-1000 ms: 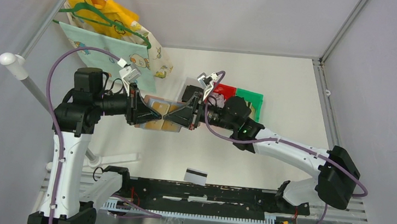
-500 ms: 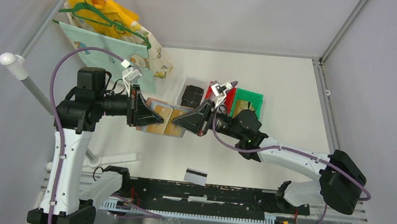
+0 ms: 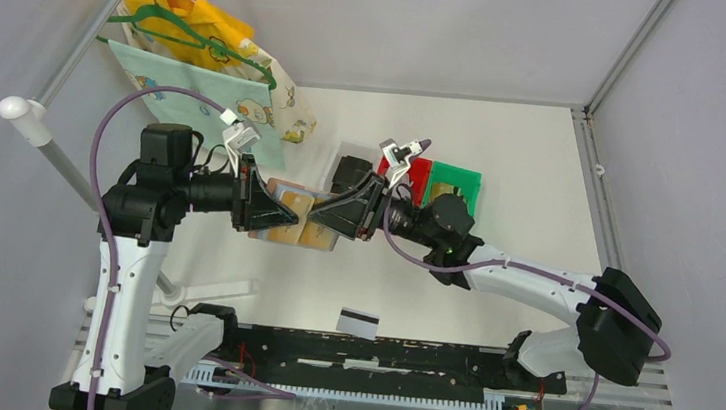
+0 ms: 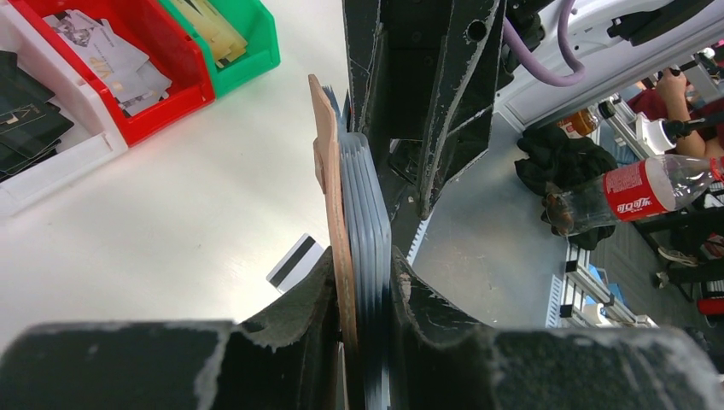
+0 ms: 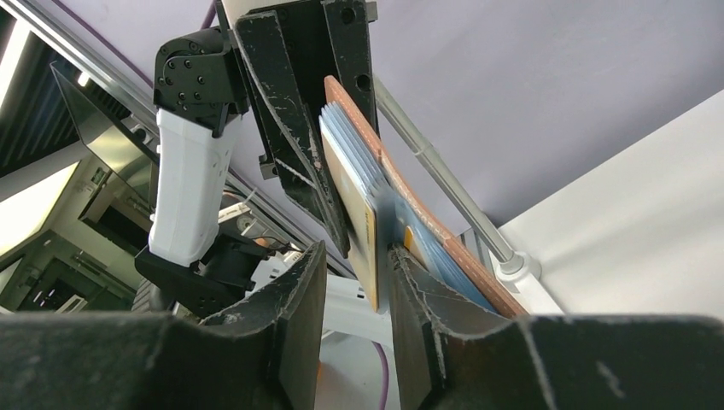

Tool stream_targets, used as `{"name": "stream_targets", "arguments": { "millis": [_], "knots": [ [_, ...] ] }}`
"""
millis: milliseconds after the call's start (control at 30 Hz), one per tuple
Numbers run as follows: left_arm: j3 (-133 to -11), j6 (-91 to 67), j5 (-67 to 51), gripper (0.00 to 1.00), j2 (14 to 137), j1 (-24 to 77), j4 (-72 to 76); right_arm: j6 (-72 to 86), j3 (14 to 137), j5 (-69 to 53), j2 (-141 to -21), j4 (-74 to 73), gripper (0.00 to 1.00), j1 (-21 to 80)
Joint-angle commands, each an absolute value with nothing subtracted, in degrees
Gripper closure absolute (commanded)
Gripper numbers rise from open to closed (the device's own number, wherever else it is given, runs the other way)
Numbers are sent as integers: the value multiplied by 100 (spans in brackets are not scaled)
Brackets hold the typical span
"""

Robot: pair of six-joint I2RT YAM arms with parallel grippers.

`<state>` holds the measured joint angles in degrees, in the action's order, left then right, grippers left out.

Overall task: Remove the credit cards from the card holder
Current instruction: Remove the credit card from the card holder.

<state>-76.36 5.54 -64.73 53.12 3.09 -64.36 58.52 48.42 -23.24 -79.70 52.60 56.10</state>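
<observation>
1. The left end effector point(image 4: 363, 265) was clamped on one end of the card holder point(image 4: 326, 171). It held the holder on edge in the air above the counter point(image 3: 506, 138), between the two arms.
2. The clear pockets point(image 4: 367, 205) lay stacked against the leather cover, facing the right arm.
3. The right end effector point(image 5: 359, 256) had its jaws apart, straddling the edge of a tan card point(image 5: 354, 196) at the front of the stack. A gap showed on one side, so no grip was made yet.
4. A white card point(image 3: 357, 322) lay flat on the counter near the arm bases, well apart from the holder.
5. Risk: an off-centre closure could pinch a pocket sheet together with the card. The pull would then drag the holder instead of freeing the card.
6. Risk: the left clamp covered only one end, so a firm pull could twist the holder or slip it out.
7. Risk: a shallow bite on the thin card edge could slip and leave the card seated.
</observation>
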Motion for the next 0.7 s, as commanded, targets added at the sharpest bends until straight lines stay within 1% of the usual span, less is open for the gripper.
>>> {"name": "stream_targets", "arguments": {
  "millis": [0,133,233,300,367,533,667],
  "knots": [
    [-7797,452,-6726,76,5211,330,-6284,5785,5215,-2210,-8067,5122,62,5616],
    [-7792,440,-6730,76,5227,332,-6259,5728,5325,-2074,-8108,4991,63,5659],
    [-7785,404,-6778,75,5222,337,-6226,5405,5568,-1829,-8134,4415,65,5758],
    [-7794,377,-6825,74,5228,326,-6206,5244,5682,-1616,-8134,4083,71,5826],
    [-7804,361,-6888,73,5218,325,-6205,5234,5665,-1431,-8113,4021,79,5872],
    [-7805,341,-7183,67,5185,325,-6195,5456,5376,-1335,-8055,4452,100,5889],
    [-7813,322,-7508,63,5206,332,-6230,5737,5003,-1532,-8016,5330,100,5881]
  ]
}}
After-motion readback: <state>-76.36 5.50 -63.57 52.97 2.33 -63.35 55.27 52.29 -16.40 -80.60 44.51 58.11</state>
